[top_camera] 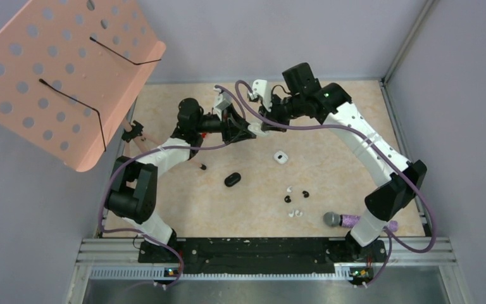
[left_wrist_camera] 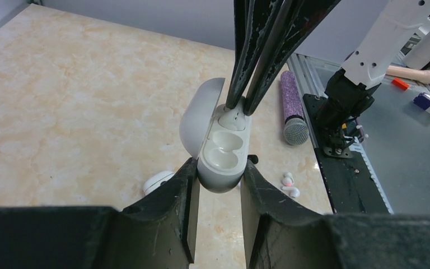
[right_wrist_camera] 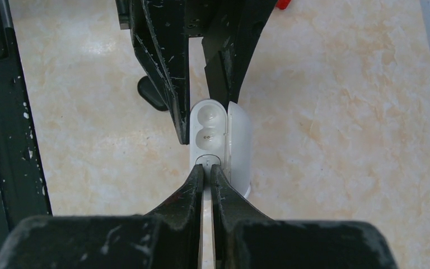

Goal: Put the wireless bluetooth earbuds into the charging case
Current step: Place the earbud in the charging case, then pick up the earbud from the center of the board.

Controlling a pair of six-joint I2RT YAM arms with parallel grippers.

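My left gripper (left_wrist_camera: 218,168) is shut on the white charging case (left_wrist_camera: 222,159), held above the table with its lid (left_wrist_camera: 200,112) swung open. The near socket is empty. My right gripper (right_wrist_camera: 207,168) comes in from the opposite side. It is shut, its tips pinching a white earbud (left_wrist_camera: 232,119) that sits in the far socket. More earbuds lie loose on the table: white ones (top_camera: 295,213) and black ones (top_camera: 287,199) near the front right.
On the table lie a second white case (top_camera: 280,157), a closed black case (top_camera: 232,180) and a purple glitter microphone (top_camera: 342,220) near the right arm's base. A pink perforated board (top_camera: 63,69) overhangs the back left corner. Grey walls close in the table.
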